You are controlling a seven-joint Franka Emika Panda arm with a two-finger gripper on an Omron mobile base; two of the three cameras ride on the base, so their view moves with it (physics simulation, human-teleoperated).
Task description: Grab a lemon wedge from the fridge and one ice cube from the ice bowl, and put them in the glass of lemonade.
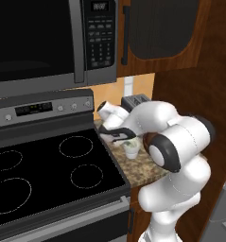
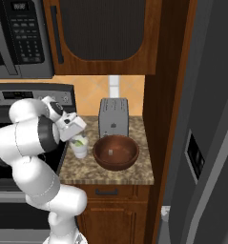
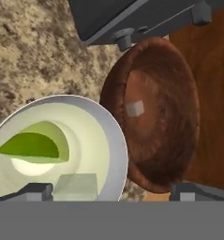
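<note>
Speckled brown granite counter below me, and I'm poised right above the glass of lemonade, so everything gets placed from that glass. My gripper has its jaws spread wide, nothing pinched between them; one fingertip sits over the glass's near rim, the other out past the ice bowl's edge.

Inside the glass: a green lemon wedge resting on the pale drink, and a translucent whitish ice cube at the near wall, just under my fingers. I take it to be down in the glass, though it sits so close to my fingertip that I can't quite rule out it being just above the liquid.

Just beside the glass, nearly rim to rim, is the ice bowl, dark reddish wood, with one small white cube left on its inner floor. Behind the bowl stands a grey toaster. Beyond the bowl, past the wooden panel, rises the grey fridge.

By my reading both items are in, so the job now is a clean exit: keep the jaws apart, rise straight up off the glass, no sideways drift. The glass is small and light-looking; a nudge on its rim could tip it toward the bowl.
</note>
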